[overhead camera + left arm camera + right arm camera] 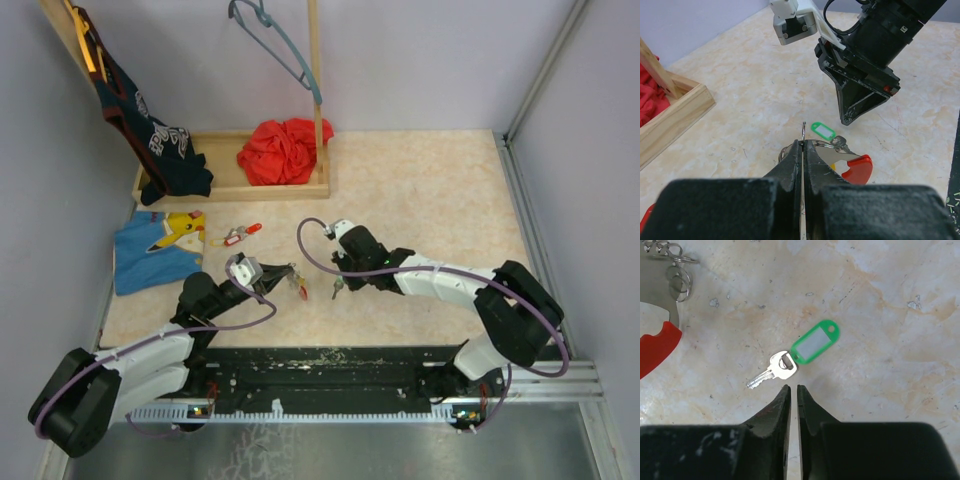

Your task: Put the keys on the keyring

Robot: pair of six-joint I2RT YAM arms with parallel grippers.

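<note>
Now reopen nearly closed, empty right gripper (793, 390), straddle head of small silver key with green tag (782, 365) flat on beige tabletop (890, 290); hold left gripper (804, 145), clamped on thin steel keyring with red tab (837, 157), steady.

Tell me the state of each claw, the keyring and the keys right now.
Left claw: shut on the keyring.
Right claw: nearly shut, empty, tips just short of the green key.
Keyring: pinched by the left claw.
Green key: lying flat on the table, loose.
Red key: lying on the table, loose.
</note>
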